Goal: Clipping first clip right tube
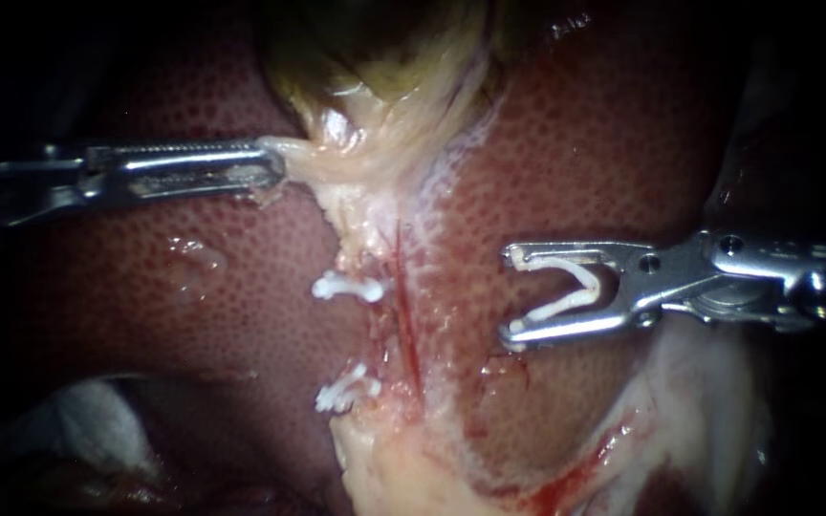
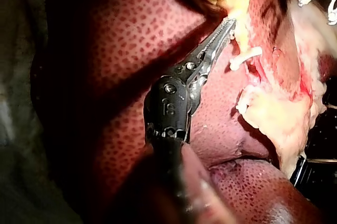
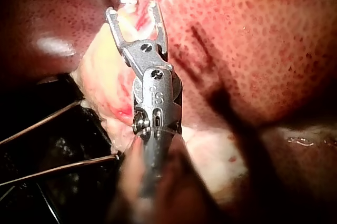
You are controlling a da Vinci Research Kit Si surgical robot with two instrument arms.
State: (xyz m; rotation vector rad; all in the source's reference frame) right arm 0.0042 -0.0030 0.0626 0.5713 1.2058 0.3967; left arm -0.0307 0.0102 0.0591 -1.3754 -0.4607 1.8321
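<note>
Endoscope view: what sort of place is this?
Probably a surgical practice bench: the liver and gallbladder lie exposed, two white clips sit on a tube, and the right instrument carries an open clip.

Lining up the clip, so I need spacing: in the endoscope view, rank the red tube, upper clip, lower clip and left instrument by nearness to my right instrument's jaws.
From the right instrument and its loaded clip:
1. red tube, just to its left
2. upper clip, beyond the tube
3. lower clip, lower left
4. left instrument, far upper left

Light pools at the middle, edges fall dark, a pale cloth lies lower left
</note>
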